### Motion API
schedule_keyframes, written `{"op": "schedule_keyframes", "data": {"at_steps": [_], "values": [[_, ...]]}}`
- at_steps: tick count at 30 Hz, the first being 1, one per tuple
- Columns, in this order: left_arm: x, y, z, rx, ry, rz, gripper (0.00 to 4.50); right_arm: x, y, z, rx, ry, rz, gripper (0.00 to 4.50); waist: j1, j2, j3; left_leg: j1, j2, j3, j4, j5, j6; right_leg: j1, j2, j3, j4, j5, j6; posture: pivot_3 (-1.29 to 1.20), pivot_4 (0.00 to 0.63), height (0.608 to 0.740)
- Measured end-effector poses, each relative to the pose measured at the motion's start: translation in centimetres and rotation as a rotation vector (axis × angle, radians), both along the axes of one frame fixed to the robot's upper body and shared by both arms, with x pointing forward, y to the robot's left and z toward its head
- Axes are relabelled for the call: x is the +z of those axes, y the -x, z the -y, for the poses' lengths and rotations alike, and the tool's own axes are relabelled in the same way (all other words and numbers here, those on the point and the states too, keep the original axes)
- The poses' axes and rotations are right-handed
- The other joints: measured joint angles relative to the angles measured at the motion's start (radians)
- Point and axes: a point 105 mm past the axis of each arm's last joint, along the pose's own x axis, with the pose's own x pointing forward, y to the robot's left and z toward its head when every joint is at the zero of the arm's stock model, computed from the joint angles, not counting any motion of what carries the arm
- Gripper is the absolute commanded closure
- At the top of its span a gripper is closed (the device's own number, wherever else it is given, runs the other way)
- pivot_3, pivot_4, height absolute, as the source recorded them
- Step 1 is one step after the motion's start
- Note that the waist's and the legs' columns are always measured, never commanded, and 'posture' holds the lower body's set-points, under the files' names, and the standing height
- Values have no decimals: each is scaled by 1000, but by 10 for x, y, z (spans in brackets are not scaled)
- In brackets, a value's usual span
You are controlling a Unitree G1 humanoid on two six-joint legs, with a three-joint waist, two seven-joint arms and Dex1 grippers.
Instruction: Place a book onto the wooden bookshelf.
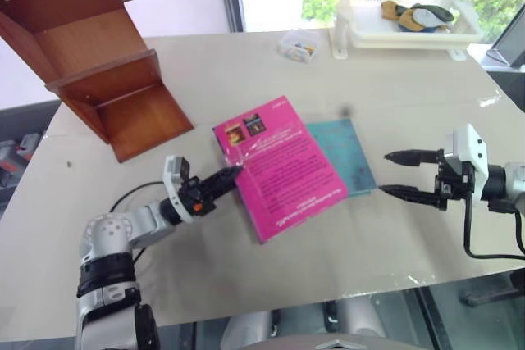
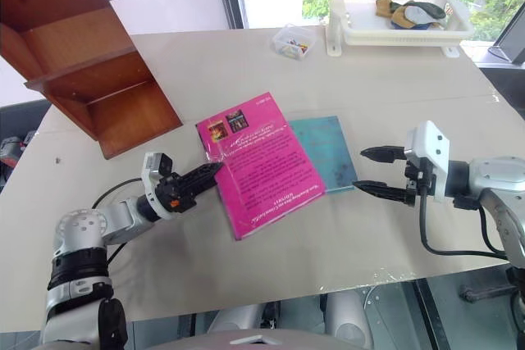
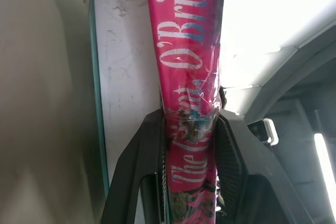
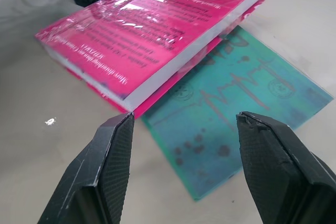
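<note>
The book (image 1: 279,165) lies flat on the surface (image 1: 394,260), its right edge overlapping a thinner teal book (image 1: 349,153), and we have it by the spine. Our left gripper (image 1: 228,176) has its fingers (image 3: 142,166) closed on the spine edge near the corner with the two small dark pictures, one finger on each side of the spine, as the left wrist view shows. Our right gripper (image 1: 395,174) hangs just beside the teal book's near corner with its fingers spread wide and nothing between them, apart from both books.

The main risk, as we judge it, is the grip itself. We hold a thick, heavy paperback at one corner only, and its glossy wrap looks slippery. Once lifted, the weight of the far end could swing it down, twist it between the fingers, or pull it free. The covers could also fan open, since only the spine side is pinched.

A second risk is dragging the teal book along, because the pink one rests partly on top of it.

The wooden bookshelf (image 1: 98,63) stands well apart at the far left, so a long carry on a weak hold would give the book time to slip.
</note>
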Motion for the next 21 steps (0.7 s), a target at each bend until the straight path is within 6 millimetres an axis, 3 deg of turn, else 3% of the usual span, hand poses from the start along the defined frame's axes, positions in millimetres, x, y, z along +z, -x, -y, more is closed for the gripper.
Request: {"op": "schedule_keyframes", "data": {"at_steps": [5, 16, 19, 21], "values": [[-2, -3, 1, 27, -6, -10, 573, 0, -1, 0, 0, 0, 2, 1354, 0, 0, 0, 1, 0, 0, 0, 0, 0, 0, 0, 0, 0, 0, -1, 0, 150, 740], [1, -4, -8, 39, 21, -29, 573, 0, 0, 1, 6, -4, 1, 1354, -1, 0, 0, 1, 0, 0, 0, 0, 0, 0, 1, 0, 1, -2, -3, 0, 150, 740], [3, -4, -8, 33, 33, -32, 1349, -1, 2, 1, 11, -4, -8, 1354, 0, 0, 0, 1, 0, 0, 0, 0, 0, 0, 1, 0, 1, -2, -3, 0, 150, 740], [3, -4, -9, 31, 33, -36, 2307, -2, 2, 1, 13, -2, -11, 1354, 0, 0, 0, 1, 0, 0, 0, 0, 0, 0, 1, 0, 1, -2, -3, 0, 150, 740]]}}
